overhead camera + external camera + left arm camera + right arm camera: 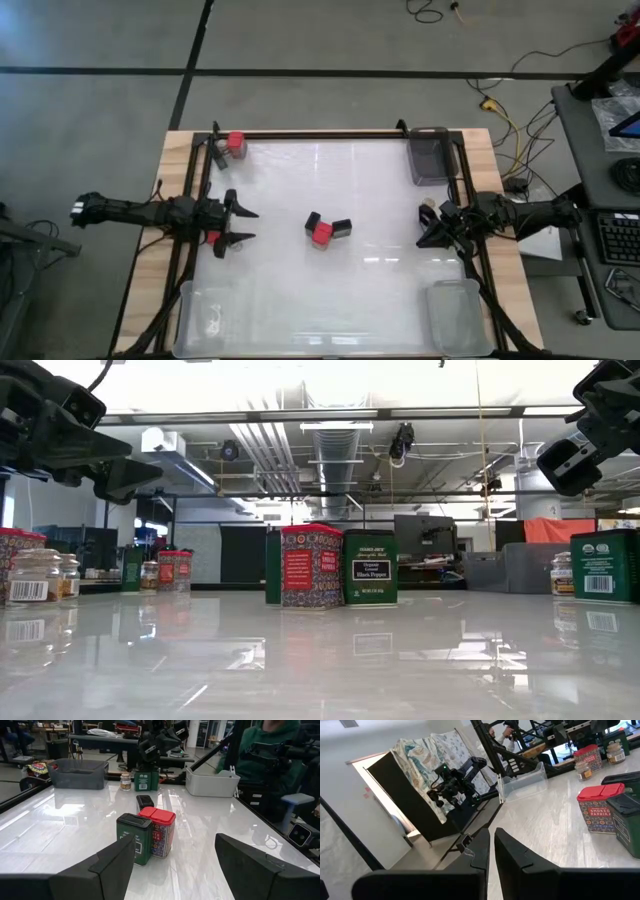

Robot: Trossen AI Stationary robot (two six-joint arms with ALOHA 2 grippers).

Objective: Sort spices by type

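Observation:
Three spices stand bunched in the table's middle: a red-topped tin between two dark tins. More spices stand at the far left corner, under my left arm, and beside my right gripper: a tan-lidded jar and a green tin. My left gripper hovers open at the left edge, pointing level at the bunch. My right gripper hovers shut at the right edge, holding nothing.
A dark grey bin sits at the far right corner. Clear bins stand at the near left and near right. A black frame rims the table. A person in a green top sits beyond the near right side.

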